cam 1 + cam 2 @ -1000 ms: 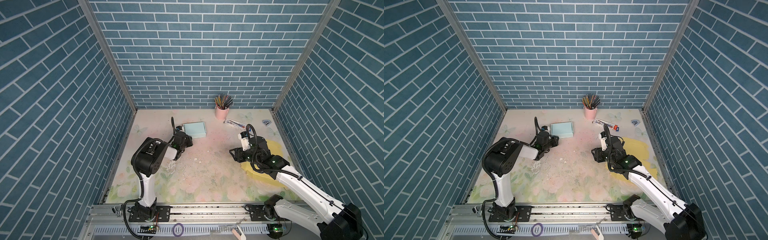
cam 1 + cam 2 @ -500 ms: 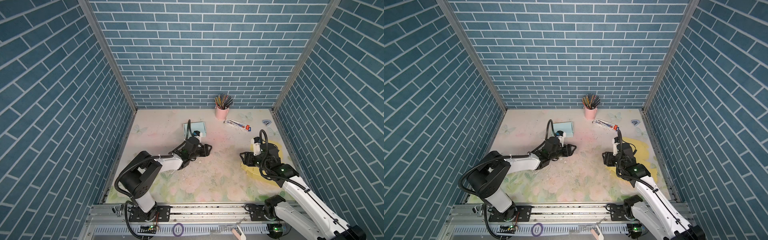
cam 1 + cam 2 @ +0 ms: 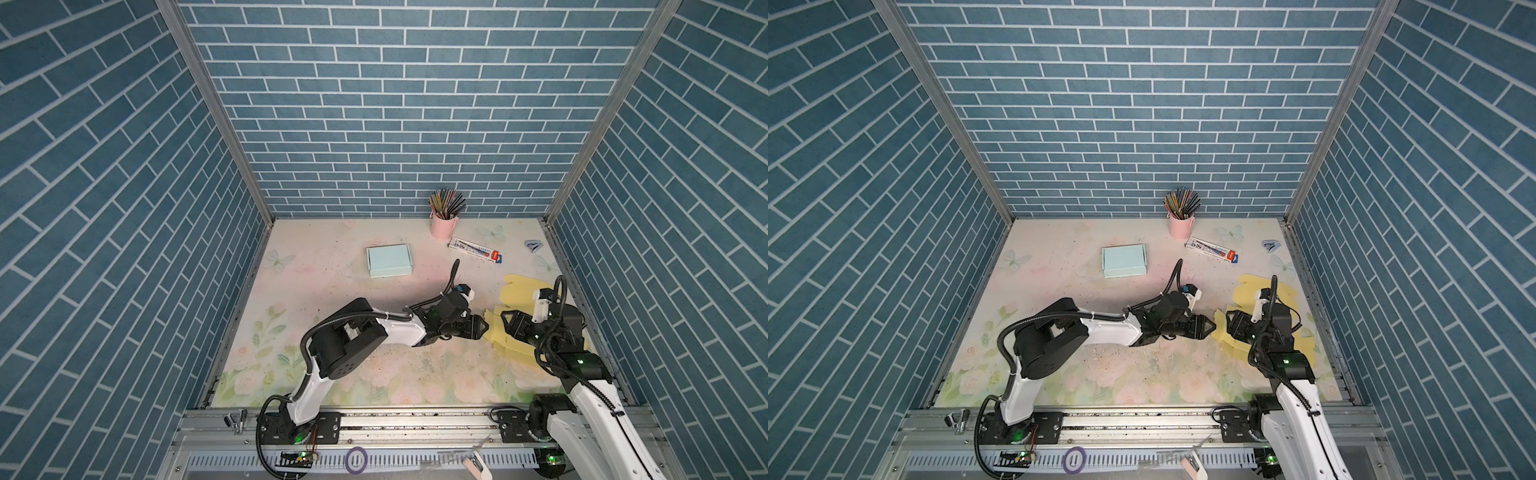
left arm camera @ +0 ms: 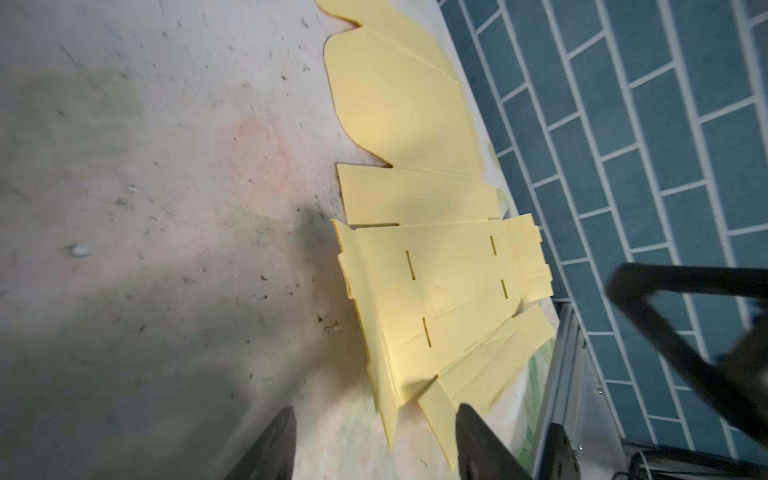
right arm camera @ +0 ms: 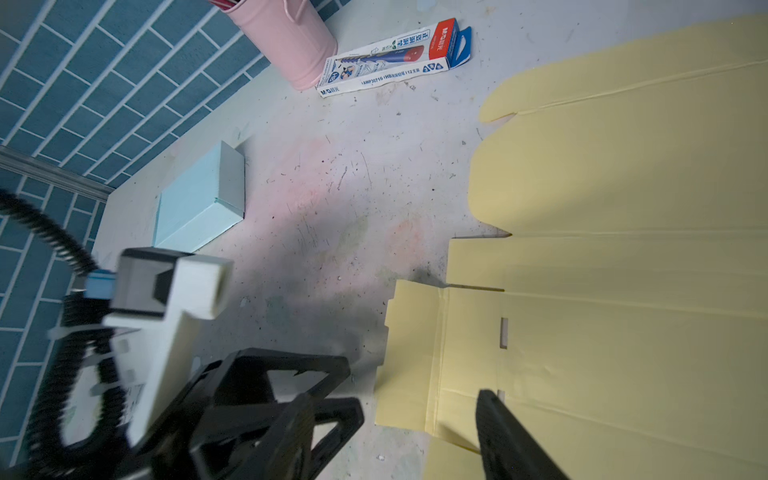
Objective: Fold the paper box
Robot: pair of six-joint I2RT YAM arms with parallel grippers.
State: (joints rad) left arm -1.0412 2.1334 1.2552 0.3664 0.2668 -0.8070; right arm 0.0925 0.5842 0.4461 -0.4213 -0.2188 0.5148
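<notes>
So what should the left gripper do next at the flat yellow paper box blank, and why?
Probably close the left gripper on the edge of the flat yellow paper box blank: its open jaws appear to straddle that lifted edge, while the right gripper hangs open above the sheet.

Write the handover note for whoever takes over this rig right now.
Left gripper: open, reached across to the edge of the yellow sheet, gripping nothing.
Right gripper: open, low over the same sheet, gripping nothing.
Things: the yellow sheet lies unfolded near the right edge of the table; a blue box, already folded, sits toward the back.
Done: both grippers are at the sheet.
Left: all the folding.
</notes>
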